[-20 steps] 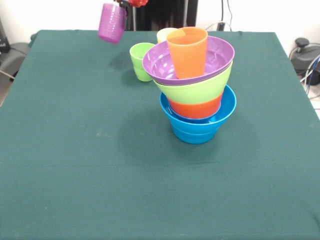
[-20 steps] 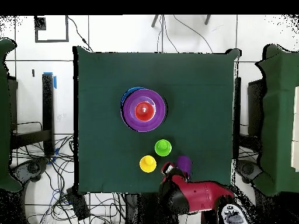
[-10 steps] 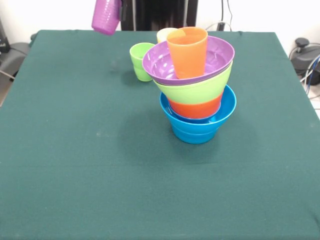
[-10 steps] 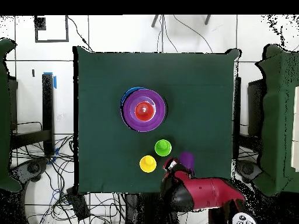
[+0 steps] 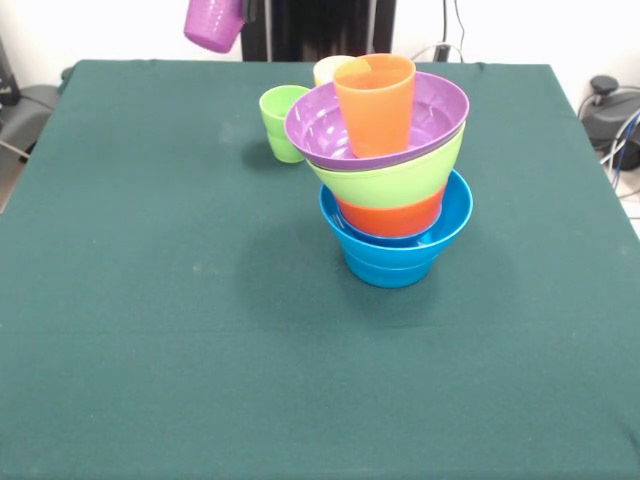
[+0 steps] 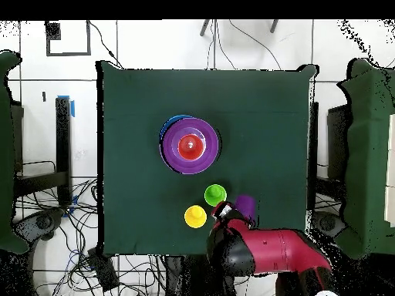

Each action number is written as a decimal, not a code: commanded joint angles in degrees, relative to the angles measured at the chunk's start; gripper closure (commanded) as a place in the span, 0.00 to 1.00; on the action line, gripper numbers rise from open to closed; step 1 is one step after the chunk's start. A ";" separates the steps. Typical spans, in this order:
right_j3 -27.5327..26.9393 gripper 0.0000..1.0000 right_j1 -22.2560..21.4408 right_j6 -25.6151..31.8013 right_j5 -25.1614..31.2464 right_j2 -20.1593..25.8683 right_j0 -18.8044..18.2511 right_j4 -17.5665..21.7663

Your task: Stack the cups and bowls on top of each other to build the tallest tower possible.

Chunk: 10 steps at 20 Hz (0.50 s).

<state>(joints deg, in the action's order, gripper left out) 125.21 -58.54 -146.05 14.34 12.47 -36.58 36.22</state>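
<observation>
Tower (image 5: 392, 180) partly built: glossy flared bowls nesting, orange cup (image 5: 374, 103) standing in the top purple bowl (image 5: 325, 125). Claw (image 6: 224, 213) is holding the ribbed purple cup (image 5: 212, 23) aloft, tilted, well away from the tower. Green cup (image 5: 281, 121) and yellow cup (image 6: 195, 216) are waiting just beside the claw on the felt-covered bench (image 5: 150, 330).

No legible text or labels (none anywhere)
</observation>
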 commanded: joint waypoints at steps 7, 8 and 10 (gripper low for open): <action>5.52 1.00 -7.23 11.00 11.08 12.10 -0.31 -6.06; 5.68 1.00 -8.02 11.13 11.54 12.51 -0.24 -6.67; 5.99 1.00 -9.60 11.41 12.44 13.33 -0.11 -7.88</action>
<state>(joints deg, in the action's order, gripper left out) 126.47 -64.98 -146.05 18.51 18.58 -36.90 32.21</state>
